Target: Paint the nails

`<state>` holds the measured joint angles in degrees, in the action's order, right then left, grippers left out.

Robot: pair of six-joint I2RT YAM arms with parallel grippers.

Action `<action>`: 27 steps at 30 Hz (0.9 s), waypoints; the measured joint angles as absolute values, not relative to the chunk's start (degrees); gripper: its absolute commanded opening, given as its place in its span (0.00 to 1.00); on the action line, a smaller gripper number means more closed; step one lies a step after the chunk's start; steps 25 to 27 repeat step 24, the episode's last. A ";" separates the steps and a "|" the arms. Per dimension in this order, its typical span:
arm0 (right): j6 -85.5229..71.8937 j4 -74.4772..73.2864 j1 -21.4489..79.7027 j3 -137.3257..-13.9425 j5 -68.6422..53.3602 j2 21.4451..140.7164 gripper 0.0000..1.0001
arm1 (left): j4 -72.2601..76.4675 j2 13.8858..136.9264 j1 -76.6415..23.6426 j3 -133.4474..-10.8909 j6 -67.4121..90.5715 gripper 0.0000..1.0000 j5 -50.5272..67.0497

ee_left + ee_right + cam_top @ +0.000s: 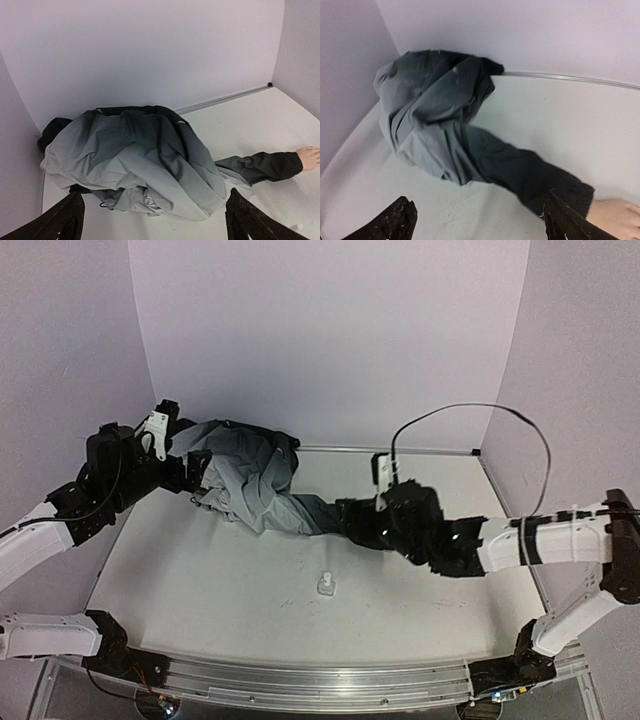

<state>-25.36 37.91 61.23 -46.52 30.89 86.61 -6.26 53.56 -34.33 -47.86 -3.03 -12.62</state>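
A grey jacket (250,480) lies crumpled at the back left, and its dark sleeve (318,512) runs to the right. The pale mannequin hand shows at the sleeve end in the left wrist view (310,158) and in the right wrist view (616,218). Its nails are too small or cut off to see. In the top view my right gripper (358,522) hangs over the sleeve cuff and hides the hand; it is open and empty (480,225). My left gripper (196,476) is open and empty at the jacket's left side (155,222). A small whitish bottle (326,584) stands alone in front.
Lilac walls enclose the white table (200,580) at the back and both sides. A metal rail (320,680) runs along the near edge. A black cable (500,425) loops above the right arm.
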 measured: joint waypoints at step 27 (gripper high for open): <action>-18.20 16.69 18.90 -42.09 10.87 53.82 0.98 | -7.53 49.47 -19.29 -47.86 -2.96 0.99 -13.06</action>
